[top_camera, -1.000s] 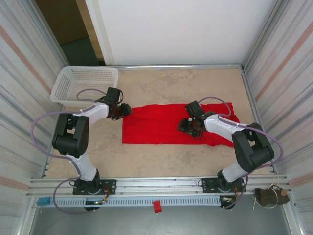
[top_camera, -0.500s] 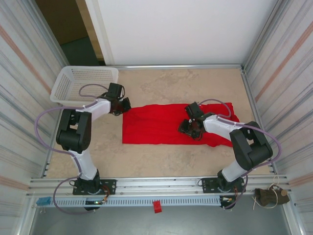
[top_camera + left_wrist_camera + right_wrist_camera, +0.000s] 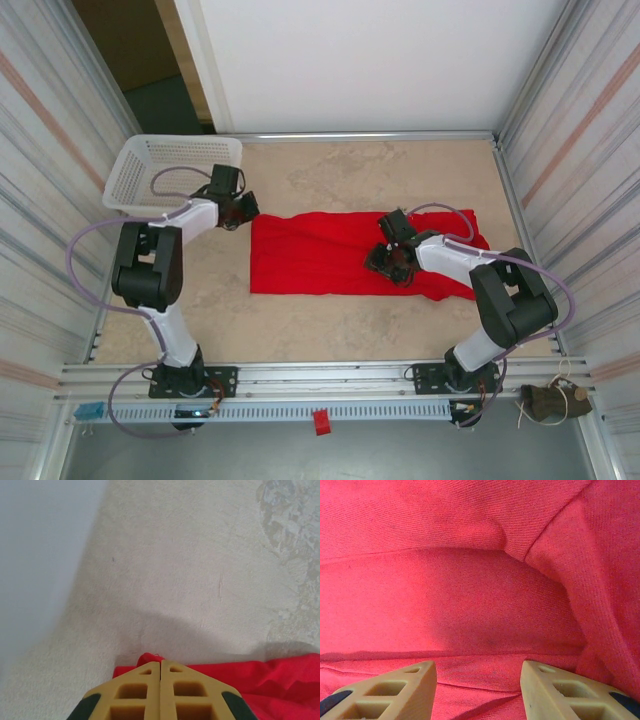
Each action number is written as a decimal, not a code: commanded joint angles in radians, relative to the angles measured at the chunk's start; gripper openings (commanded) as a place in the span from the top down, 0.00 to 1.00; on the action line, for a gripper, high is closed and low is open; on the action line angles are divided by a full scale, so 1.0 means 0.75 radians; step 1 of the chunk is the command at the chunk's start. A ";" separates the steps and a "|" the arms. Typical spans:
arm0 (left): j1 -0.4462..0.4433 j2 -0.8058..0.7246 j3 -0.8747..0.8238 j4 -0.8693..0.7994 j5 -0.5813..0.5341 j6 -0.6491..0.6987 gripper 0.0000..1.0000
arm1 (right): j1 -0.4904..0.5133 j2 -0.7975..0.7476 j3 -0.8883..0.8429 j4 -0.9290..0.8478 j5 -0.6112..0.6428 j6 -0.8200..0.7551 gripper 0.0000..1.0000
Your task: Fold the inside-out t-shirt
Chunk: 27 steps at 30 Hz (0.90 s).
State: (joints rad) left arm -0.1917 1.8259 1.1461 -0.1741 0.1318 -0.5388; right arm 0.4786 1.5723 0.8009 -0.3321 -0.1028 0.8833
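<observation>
bright red soft fabric t-shirt — spread flat; left gripper pinched closed on its corner; right gripper — jaws apart above it.

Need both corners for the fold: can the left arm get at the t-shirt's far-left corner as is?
Looks like yes. The left hand is shut right at that corner of the t-shirt, a red tuft poking out at its tips, so it seems pinched. Nothing stands in the way.
</observation>
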 commanded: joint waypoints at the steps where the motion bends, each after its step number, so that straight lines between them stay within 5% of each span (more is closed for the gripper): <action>1: 0.002 -0.067 -0.123 0.060 0.040 -0.011 1.00 | -0.006 0.037 -0.033 -0.050 0.076 0.025 0.53; 14: -0.058 -0.396 -0.446 0.264 0.225 -0.078 1.00 | -0.009 0.055 -0.019 -0.040 0.067 0.029 0.52; 20: -0.109 -0.468 -0.512 0.190 0.189 -0.098 1.00 | -0.008 0.062 -0.013 -0.028 0.062 0.035 0.53; 27: -0.101 -0.547 -0.482 -0.059 -0.150 -0.154 0.70 | -0.021 -0.002 0.028 -0.064 0.037 0.028 0.52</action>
State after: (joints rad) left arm -0.2764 1.4769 0.7784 -0.1375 0.1444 -0.6319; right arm 0.4774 1.5738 0.8078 -0.3382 -0.1051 0.8879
